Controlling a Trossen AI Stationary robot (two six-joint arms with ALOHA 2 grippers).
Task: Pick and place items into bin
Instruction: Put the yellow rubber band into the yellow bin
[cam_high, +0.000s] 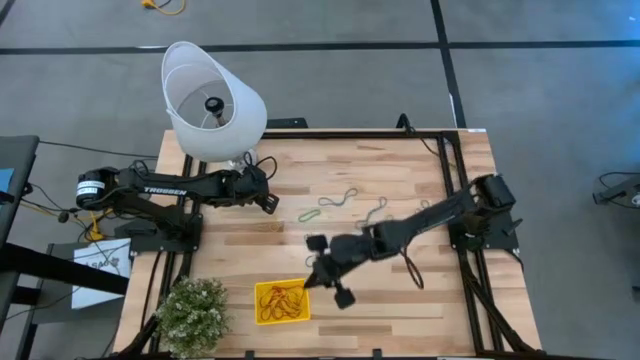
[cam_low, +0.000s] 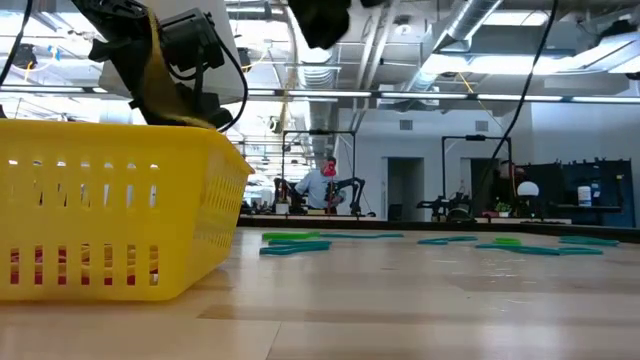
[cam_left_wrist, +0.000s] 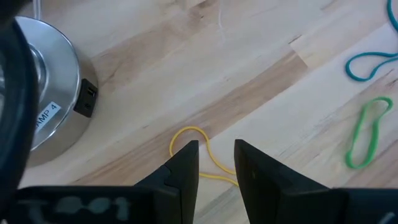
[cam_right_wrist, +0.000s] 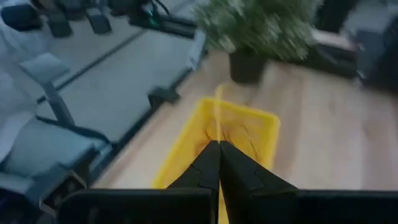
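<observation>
Right claw (cam_high: 318, 268): positioned just beside the upper right corner of the yellow bin (cam_high: 281, 302), as seen from above. In the right wrist view the two fingers (cam_right_wrist: 208, 163) meet at their tips, so the claw is closed. A thin yellow strand appears to rise from the fingertips over the bin, but whether it is a gripped band cannot be told.

Left claw (cam_high: 268, 199): positioned near the lamp base (cam_left_wrist: 46, 112), beside the white lampshade (cam_high: 212, 100). Its fingers (cam_left_wrist: 186, 163) stand apart, so the claw is open and holds nothing. A yellow rubber band (cam_left_wrist: 202, 149) lies flat on the worktop (cam_high: 400, 170) directly under the gap between them.

Bin: sits at the front of the worktop, just beside the potted plant (cam_high: 192, 312). It contains red and orange rubber bands (cam_high: 280, 298).

Loose bands: a green band (cam_high: 309, 215) and several blue-green bands (cam_high: 340, 198) lie on the worktop between the two arms, well apart from the bin. The left wrist view shows the green band (cam_left_wrist: 367, 132) and one blue band (cam_left_wrist: 367, 62) lying close together.
</observation>
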